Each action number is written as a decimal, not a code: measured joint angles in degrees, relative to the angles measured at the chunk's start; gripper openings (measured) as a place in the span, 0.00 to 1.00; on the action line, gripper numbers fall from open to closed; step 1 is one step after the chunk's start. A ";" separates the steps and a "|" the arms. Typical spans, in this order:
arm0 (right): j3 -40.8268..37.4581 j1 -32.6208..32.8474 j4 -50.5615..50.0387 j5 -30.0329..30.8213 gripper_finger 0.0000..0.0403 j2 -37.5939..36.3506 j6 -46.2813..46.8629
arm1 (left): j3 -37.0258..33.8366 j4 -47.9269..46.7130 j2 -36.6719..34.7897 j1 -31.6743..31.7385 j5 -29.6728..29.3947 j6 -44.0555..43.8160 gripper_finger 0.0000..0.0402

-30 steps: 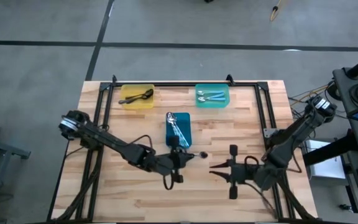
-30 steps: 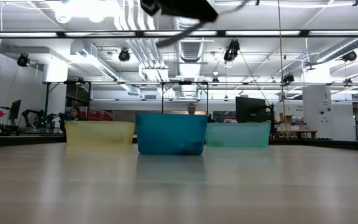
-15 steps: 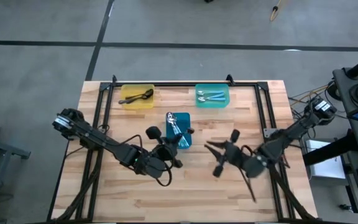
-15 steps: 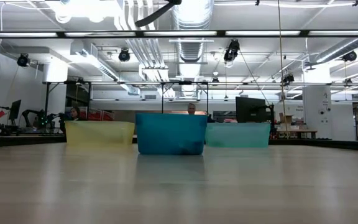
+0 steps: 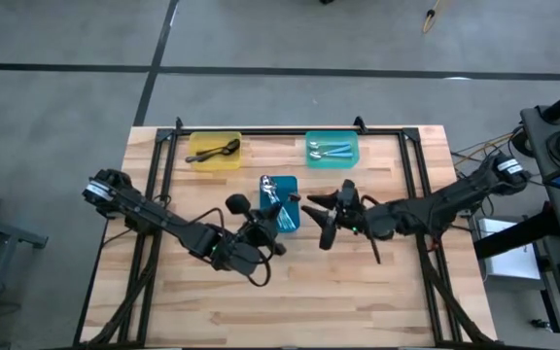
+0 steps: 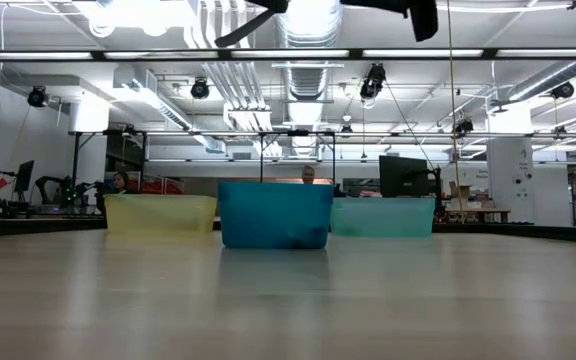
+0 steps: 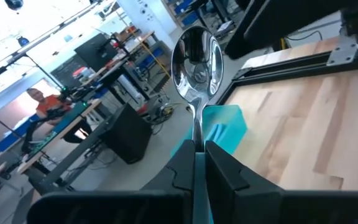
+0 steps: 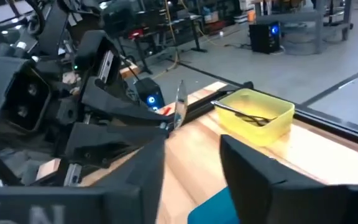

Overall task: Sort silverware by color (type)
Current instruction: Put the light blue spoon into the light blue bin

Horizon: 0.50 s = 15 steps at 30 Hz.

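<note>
My left gripper was clenched on a shiny silver spoon, held high over the blue tray, with the handle pinched between the fingers and the bowl pointing straight out ahead of them. My right gripper, jaws parted and empty, hung just right of that tray facing the spoon. I judged a hand-over would turn on that level long axis, the right jaws straddling the handle.

Three trays: yellow tray, teal tray, blue tray; two arms.
</note>
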 joint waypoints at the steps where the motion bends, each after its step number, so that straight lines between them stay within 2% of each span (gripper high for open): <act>1: 0.01 -0.54 0.72 -0.20 0.38 0.42 -0.02 | 0.00 0.01 0.00 0.13 0.00 -0.17 0.00; 5: 0.01 -2.91 4.95 -1.27 0.51 2.28 -3.02 | 0.00 0.06 0.00 1.21 0.00 -0.46 0.00; 8: 0.01 -4.15 8.62 -4.14 0.56 2.30 -6.10 | 0.00 0.03 0.00 1.89 0.02 -0.46 0.00; 11: 0.01 -4.89 9.86 -6.19 0.58 2.22 -7.56 | 0.00 0.06 0.00 2.21 0.02 -0.50 0.00; 15: 0.01 -6.24 10.25 -5.99 0.56 2.90 -8.11 | 0.00 1.01 0.02 2.47 0.07 -0.52 0.00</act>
